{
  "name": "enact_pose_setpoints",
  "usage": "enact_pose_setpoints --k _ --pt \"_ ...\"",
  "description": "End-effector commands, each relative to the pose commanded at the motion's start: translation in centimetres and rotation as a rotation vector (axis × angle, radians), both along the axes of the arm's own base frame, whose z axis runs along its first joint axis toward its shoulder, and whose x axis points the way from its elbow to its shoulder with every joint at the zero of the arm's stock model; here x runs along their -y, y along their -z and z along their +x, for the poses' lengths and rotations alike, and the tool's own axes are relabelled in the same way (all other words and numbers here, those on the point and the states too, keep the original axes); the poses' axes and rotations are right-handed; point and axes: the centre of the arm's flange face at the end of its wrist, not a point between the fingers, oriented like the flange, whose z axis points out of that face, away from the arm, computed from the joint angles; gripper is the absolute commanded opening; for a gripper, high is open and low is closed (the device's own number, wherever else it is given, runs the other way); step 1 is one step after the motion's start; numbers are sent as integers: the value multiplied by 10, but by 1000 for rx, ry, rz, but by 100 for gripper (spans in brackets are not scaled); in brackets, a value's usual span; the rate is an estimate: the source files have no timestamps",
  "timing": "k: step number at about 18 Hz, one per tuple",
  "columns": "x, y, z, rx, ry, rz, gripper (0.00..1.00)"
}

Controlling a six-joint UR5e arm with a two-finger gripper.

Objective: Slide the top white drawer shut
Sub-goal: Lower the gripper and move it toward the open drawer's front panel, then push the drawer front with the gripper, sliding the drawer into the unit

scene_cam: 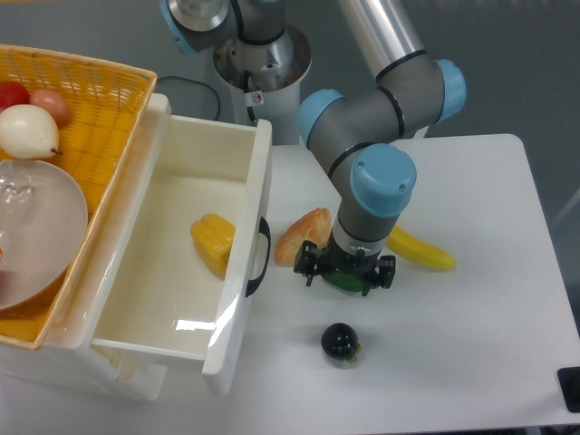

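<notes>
Approaching step: tool (344,272) low over green pepper (343,280), fingers apart, right of top white drawer (237,272); next, push drawer front leftward.

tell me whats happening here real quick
The gripper hovers low over a green pepper on the table, beside a bread piece and a banana. The top white drawer is pulled wide open, untouched, with a yellow item inside.
</notes>
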Motion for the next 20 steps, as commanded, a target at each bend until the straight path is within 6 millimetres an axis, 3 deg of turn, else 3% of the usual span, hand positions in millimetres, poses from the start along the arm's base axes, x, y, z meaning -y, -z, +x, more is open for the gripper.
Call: enact_pose_setpoints --k 20 --pt "-20 0 29 3 52 -1 100"
